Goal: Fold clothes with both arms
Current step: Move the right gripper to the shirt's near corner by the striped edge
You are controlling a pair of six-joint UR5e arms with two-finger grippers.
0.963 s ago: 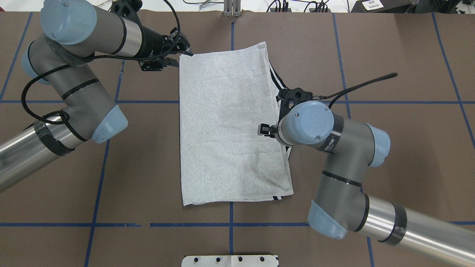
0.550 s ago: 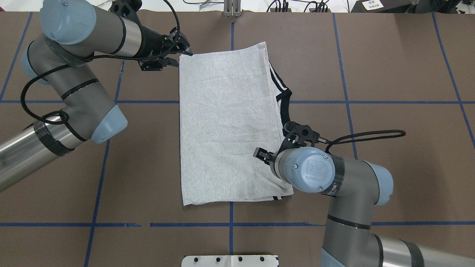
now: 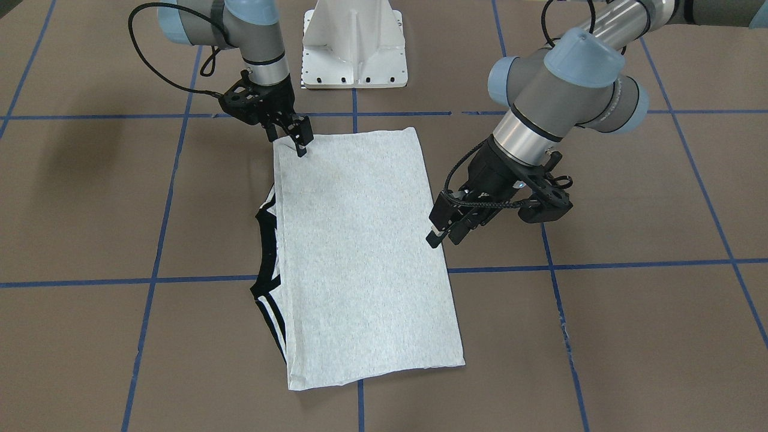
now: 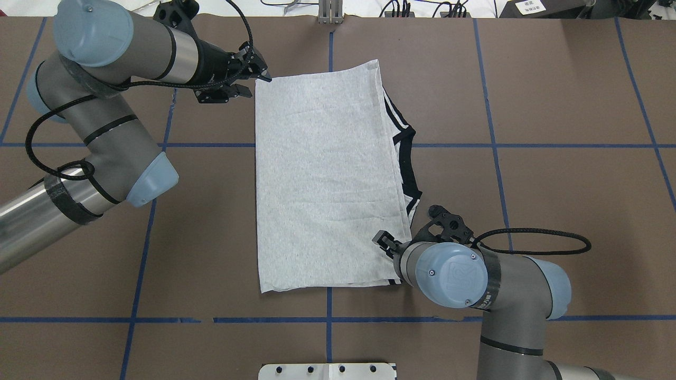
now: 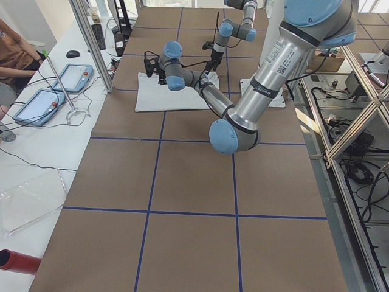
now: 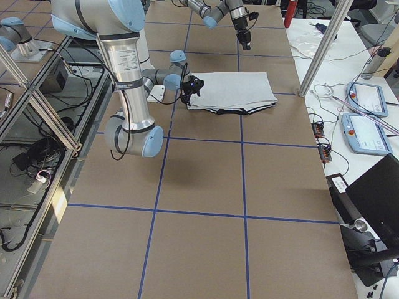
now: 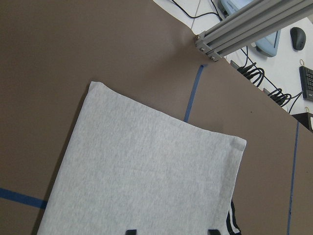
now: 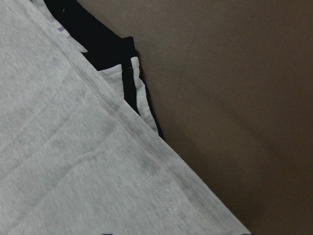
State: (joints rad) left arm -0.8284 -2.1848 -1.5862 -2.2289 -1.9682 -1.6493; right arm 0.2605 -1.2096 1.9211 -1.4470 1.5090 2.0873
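The grey T-shirt (image 4: pixel 322 174) is laid flat on the brown table (image 4: pixel 554 79), near its middle, and it is folded into a long rectangle with the plain side up. The print is not seen. At the edge of the rectangle on the robot's right, the black collar (image 4: pixel 407 163) and the black shoulder stripes (image 4: pixel 393 113) are left showing from under the top layer.

The left gripper (image 4: pixel 260 86) is held at the far corner of the shirt on the robot's left. Its fingers (image 7: pixel 129 231) are partly open and nothing is held between them. The cloth is not touched.

The right gripper (image 3: pixel 298 147) is placed at the near corner on the robot's right, just beside the collar end. Its fingers are also kept apart, with no cloth gripped, and the fabric is seen from very close in the right wrist view.

The table is marked with blue tape lines (image 4: pixel 554 145), and the white pedestal base (image 3: pixel 354 48) is seen at the robot's side of the table.
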